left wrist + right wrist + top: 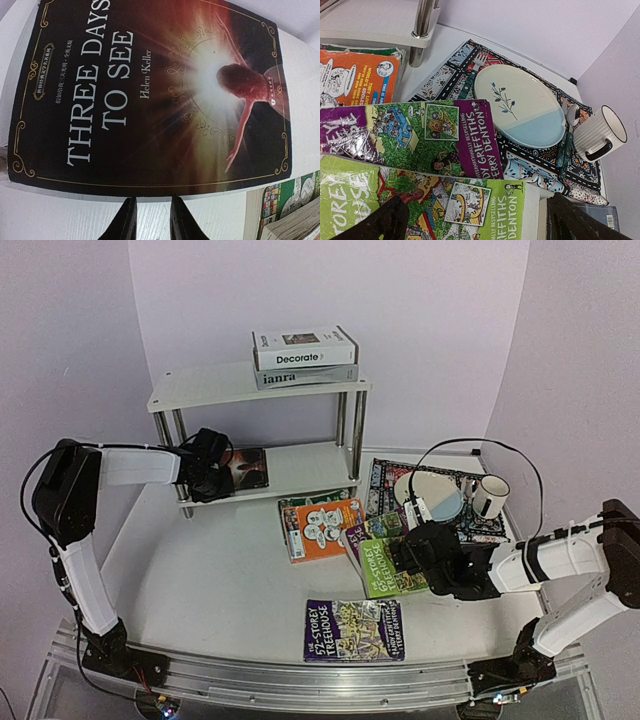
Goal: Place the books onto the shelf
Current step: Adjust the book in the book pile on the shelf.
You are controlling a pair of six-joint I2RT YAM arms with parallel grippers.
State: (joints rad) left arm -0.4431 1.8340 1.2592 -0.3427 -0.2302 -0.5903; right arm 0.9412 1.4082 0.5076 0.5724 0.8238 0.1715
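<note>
The white shelf (210, 386) carries the "Decorate" book (305, 347) stacked on the grey "ianra" book (300, 376) on its top board. On the lower board the dark "Three Days to See" book (150, 95) lies flat. My left gripper (153, 200) sits just off its near edge, narrowly open with only white board between the fingers. On the table lie an orange Treehouse book (325, 528), a purple one (420, 135) and a green one (520, 210) overlapping it. My right gripper (477, 200) hangs wide open over the green book's corner.
Another purple Treehouse book (355, 630) lies near the front edge. A patterned placemat (445, 82) with a plate (520, 107), cutlery and a ribbed mug (597, 135) sits right of the books. A chrome shelf leg (422, 30) stands just behind the orange book.
</note>
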